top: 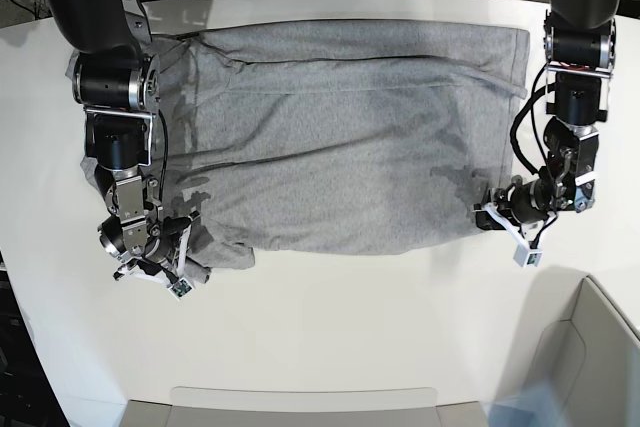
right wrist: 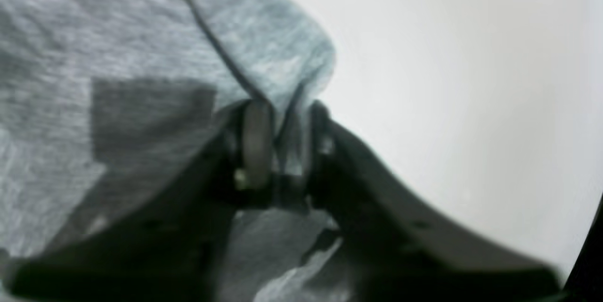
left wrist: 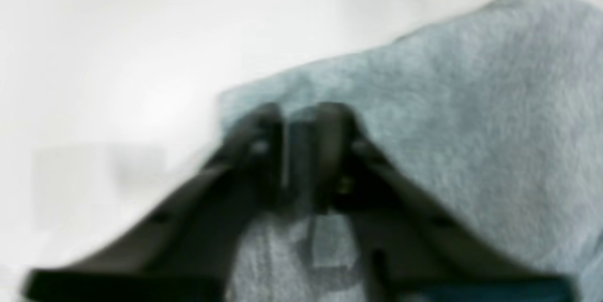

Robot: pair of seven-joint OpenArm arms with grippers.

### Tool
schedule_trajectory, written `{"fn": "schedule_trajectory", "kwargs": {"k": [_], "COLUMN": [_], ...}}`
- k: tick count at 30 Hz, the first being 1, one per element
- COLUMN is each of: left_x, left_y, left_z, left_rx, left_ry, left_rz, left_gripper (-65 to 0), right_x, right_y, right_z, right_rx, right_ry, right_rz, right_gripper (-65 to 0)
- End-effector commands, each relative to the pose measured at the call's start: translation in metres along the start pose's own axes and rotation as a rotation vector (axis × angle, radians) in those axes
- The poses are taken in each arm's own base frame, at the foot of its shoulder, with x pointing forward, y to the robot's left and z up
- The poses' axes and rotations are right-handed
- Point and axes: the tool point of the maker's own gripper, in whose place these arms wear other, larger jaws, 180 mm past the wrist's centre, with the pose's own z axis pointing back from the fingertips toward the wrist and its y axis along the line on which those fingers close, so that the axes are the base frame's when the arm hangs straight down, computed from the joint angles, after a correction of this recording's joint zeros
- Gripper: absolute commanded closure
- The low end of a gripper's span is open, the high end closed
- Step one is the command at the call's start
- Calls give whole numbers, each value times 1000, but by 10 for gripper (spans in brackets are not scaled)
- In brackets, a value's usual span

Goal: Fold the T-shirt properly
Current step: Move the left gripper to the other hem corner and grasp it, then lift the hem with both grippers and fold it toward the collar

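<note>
Grey T-shirt (top: 350, 137), one; two claws (top: 487, 215) (top: 190, 247) pinching it.

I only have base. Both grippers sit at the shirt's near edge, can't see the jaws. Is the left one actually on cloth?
Observer: Yes. Left wrist view shows the left gripper shut on a fold of the T-shirt.
Operator: Right one?
Observer: Same. The right gripper pinches a bunched edge of cloth between its pads.
Operator: Any print showing there?
Observer: The right wrist view shows a dark rectangular patch on the cloth; too blurred to tell if it's lettering.
</note>
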Motion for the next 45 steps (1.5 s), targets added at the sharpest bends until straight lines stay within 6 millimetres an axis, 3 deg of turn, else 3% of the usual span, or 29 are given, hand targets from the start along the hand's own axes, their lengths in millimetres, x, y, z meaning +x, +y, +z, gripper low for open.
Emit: {"fn": "schedule_trajectory", "kwargs": {"k": [1, 3, 12, 15, 17, 24, 28, 32, 39, 45], "left_x": [11, 12, 13, 25, 16, 32, 35, 31, 9, 2], "left_y": [-1, -3, 1, 13, 20, -2, 1, 8, 10, 0], "left_z": [3, 3, 6, 15, 19, 50, 69, 78, 75, 84], "left_rx": [-3, -8, -7, -3, -1, -18, -7, 9, 11, 12], "left_ry": [-10, -9, -22, -78, -67, -142, -175, -178, -140, -147], "left_rz": [-12, -13, 10, 83, 125, 9, 9, 19, 26, -27], "left_gripper": [-31, 0, 0, 0, 0, 0, 0, 0, 0, 0], "right_x": [14, 18, 39, 43, 44, 48, 46, 36, 38, 29], "right_y": [-19, -21, -30, -30, -31, -41, -42, -37, -25, -19], "right_z": [6, 8, 21, 25, 27, 36, 41, 45, 70, 86], "right_rx": [-40, -38, -66, -79, -86, -115, -110, -110, -76, -105], "right_ry": [-26, -38, -148, -169, -176, -217, -234, -197, -223, -209], "right_rz": [-3, -22, -77, -69, -64, -108, -119, -99, -107, -84], "right_gripper": [-27, 0, 0, 0, 0, 0, 0, 0, 0, 0]}}
